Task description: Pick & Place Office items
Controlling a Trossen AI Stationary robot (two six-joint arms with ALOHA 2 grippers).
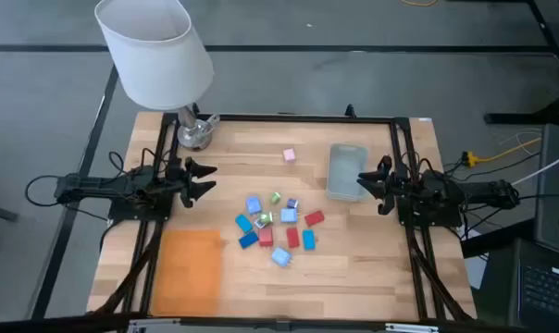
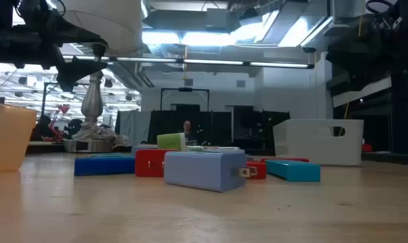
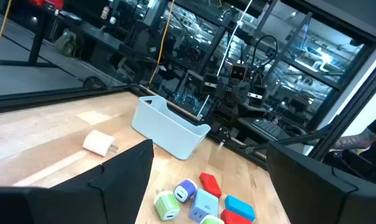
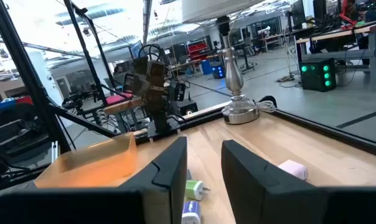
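The office items (image 1: pixel 278 222) lie clustered mid-tabletop, one pink piece (image 1: pixel 289 155) apart near the far edge. Bare wood surrounds them. The grey-blue bin (image 1: pixel 346 171) and orange tray (image 1: pixel 189 270) look empty. Left gripper (image 1: pixel 205 178) jaws wide, holding nothing; right gripper (image 1: pixel 363 181) jaws partly open, empty

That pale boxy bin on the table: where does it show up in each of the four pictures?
High view: the bin lies right of centre, just before the right gripper.
Low view: the bin stands at the right, behind the coloured pieces.
Left wrist view: the bin is at centre, beyond the pink piece.
Right wrist view: not in it.
Shared landmark: the lamp, in the high, low and right wrist views.
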